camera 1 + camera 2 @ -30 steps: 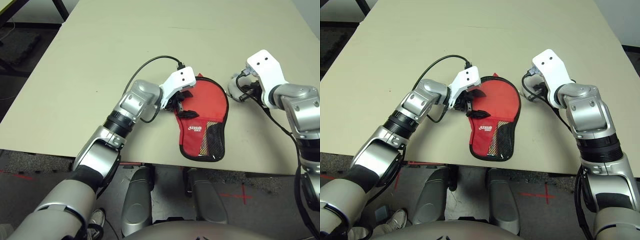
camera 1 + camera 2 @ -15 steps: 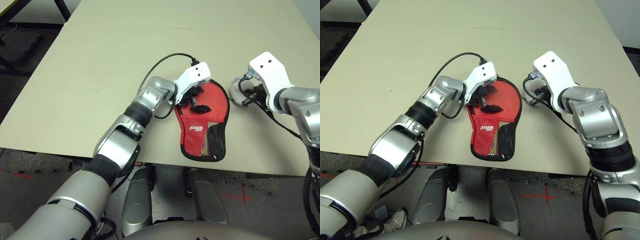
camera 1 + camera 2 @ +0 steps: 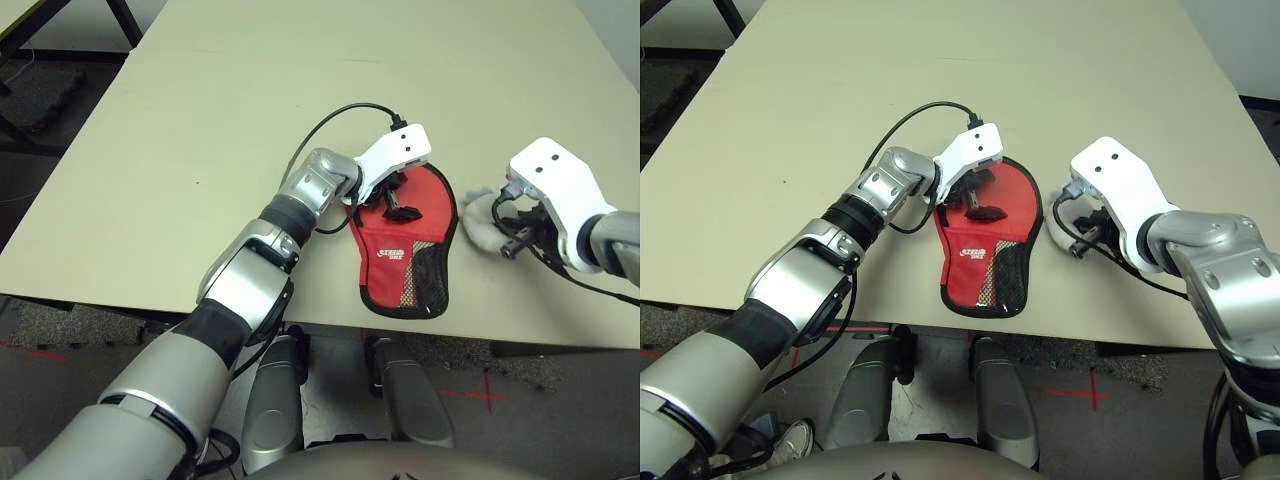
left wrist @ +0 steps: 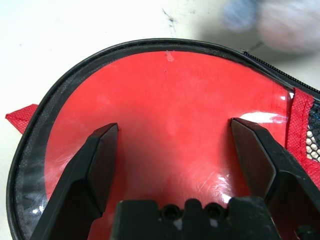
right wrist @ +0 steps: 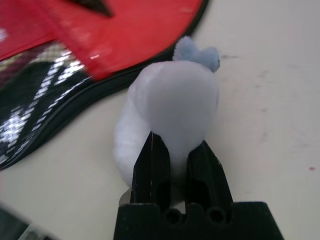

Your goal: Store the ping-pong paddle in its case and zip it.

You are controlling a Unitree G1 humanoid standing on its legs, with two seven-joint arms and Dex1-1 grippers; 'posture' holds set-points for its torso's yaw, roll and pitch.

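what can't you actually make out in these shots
- Whether the ping-pong paddle is inside the case: the red fabric covers any contents in the head views.
- Zipper state: the left gripper, open above the case, blocks part of the edge.
- What the white fuzzy object is: blurred in the right wrist view.

— What sort of place is this?
— A lab or test room, by the look of it: a plain beige surface (image 3: pixel 200 120) on a dark frame, grey carpet floor (image 3: pixel 60 330) marked with red tape crosses (image 3: pixel 487 388).
— Anything homely?
— No, just a black stand leg (image 3: pixel 30 135) off to the side.
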